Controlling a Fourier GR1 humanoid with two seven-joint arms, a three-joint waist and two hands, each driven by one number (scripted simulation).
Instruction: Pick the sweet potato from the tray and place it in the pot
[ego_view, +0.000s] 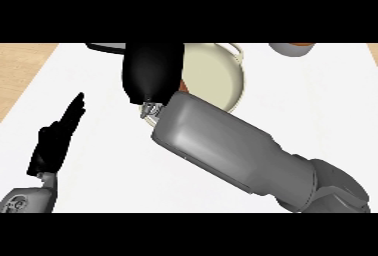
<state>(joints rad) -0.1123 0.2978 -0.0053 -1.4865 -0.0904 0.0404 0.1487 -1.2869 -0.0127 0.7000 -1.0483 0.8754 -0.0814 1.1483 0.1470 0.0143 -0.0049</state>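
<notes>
Head view: right forearm (236, 150) comes in from the lower right and crosses the counter (310, 110) on a diagonal. Right hand (151, 72) shows from the back, a black mass lying over the left rim of the pot (221, 80). Its fingers are on the far side and hidden, so whether they are apart or curled round something I cannot tell.

Sweet potato: only a thin reddish-brown sliver (183, 89) shows just beside the wrist, at the hand's inner edge over the pot's pale interior. Probably the potato, carried under the palm, but too little shows to be sure. Shape and size not readable.

Tray: a dark edge (103, 47) pokes out past the hand's far-left side; likely the tray, mostly covered.

Left hand (55, 140) rests at the lower left, well apart from the right hand, fingers straight and pointing up, holding nothing.

Judgement: step in hand is the carry or placement over the pot. Next move calls for centring the hand above the pot's opening, lowering, then letting the fingers go. Risk: release at the rim could tip the potato outside.
</notes>
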